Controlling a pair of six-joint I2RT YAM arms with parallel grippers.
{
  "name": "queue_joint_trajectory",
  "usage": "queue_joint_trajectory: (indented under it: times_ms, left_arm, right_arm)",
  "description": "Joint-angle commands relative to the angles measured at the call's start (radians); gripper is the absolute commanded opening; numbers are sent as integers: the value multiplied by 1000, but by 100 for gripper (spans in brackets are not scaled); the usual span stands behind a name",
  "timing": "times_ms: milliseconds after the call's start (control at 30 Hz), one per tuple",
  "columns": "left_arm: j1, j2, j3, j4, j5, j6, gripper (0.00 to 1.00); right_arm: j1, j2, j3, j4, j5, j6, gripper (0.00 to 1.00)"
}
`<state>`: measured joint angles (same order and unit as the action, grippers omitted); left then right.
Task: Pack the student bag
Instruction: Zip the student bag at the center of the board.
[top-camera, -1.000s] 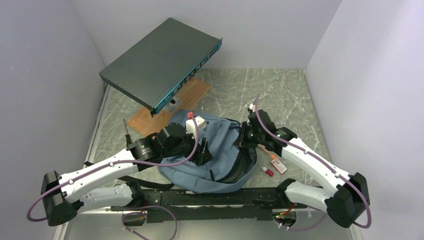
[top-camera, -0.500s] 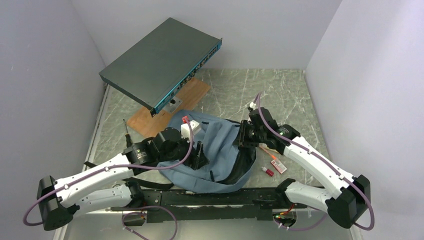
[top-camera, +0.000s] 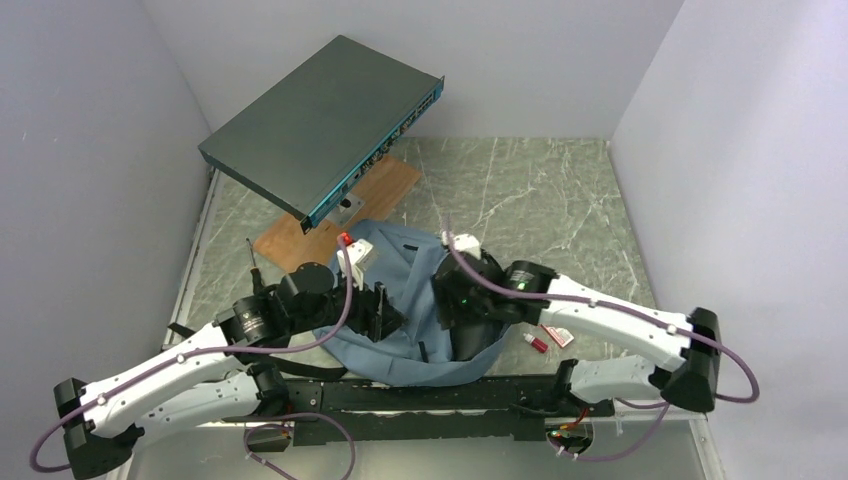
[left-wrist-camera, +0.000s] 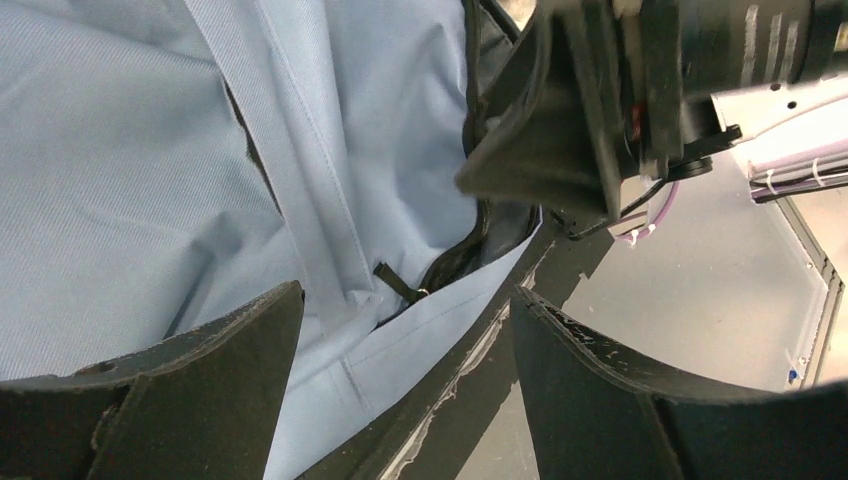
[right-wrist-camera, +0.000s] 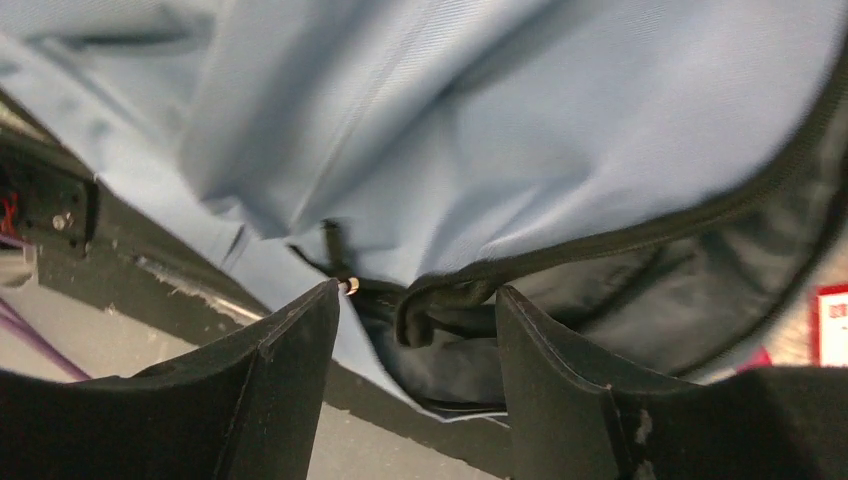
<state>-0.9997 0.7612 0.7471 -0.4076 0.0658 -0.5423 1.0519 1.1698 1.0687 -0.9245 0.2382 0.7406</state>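
Observation:
The student bag (top-camera: 405, 280), blue-grey with a black zipper, lies flat near the table's front edge with its dark opening (top-camera: 478, 340) toward the right. My left gripper (top-camera: 380, 312) hovers over the bag's left half, open. In the left wrist view the left gripper (left-wrist-camera: 405, 400) holds nothing, with blue fabric (left-wrist-camera: 150, 180) and a black zipper pull (left-wrist-camera: 400, 283) below. My right gripper (top-camera: 450, 312) hangs over the bag's opening. In the right wrist view the right gripper (right-wrist-camera: 415, 385) is open, and the black zipper rim (right-wrist-camera: 450, 298) lies between its fingers without being pinched.
A flat dark grey metal box (top-camera: 320, 125) leans over a wooden board (top-camera: 385, 185) at the back left. A small red tube (top-camera: 538, 344) and a red-and-white card (top-camera: 557, 335) lie right of the bag. A black rail (top-camera: 420, 395) runs along the front edge.
The right gripper has opened and its arm has swung left over the bag's opening. The left arm has drawn back to the left and toward the front, still open.

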Motion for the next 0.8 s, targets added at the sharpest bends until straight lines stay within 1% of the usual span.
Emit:
queue_joint_trajectory:
  times_ms: [0,167,200,267,333,400,500,600,667,767]
  left_arm:
    - [-6,-57,-23,-22,-28,-27,81]
    - [-4,-115,-43,-41,-31,-39,82]
    - [-5,-121,-44,-45,-27,-39,82]
    - [-5,-132,-45,-55,-20,-34,82]
    - [-4,-141,-51,-60,-15,-34,82]
    - [-5,-144,-55,-60,-2,-29,82]
    - [-4,-144,-54,-63,12,-18,82]
    - [-5,-151,-65,-51,13,-15,82]
    - [-4,-152,-70,-42,17,-15,82]
    - [-4,-148,-76,-31,33,-15,82]
  right_arm:
    - [117,88,40,104,34,105,62]
    - [193,94,-32,258,15,172,64]
    - [196,90,-33,223,50,198,64]
    - [204,61,-35,90,122,254,66]
    - [226,10,-73,63,138,277,67]
    - [251,-26,-106,13,145,342,67]
    - [302,-45,-116,-109,172,446,68]
    - [373,-57,-72,-176,213,486,72]
    - [419,-54,-11,-209,237,496,71]
    - [473,-24,61,-304,262,534,71]
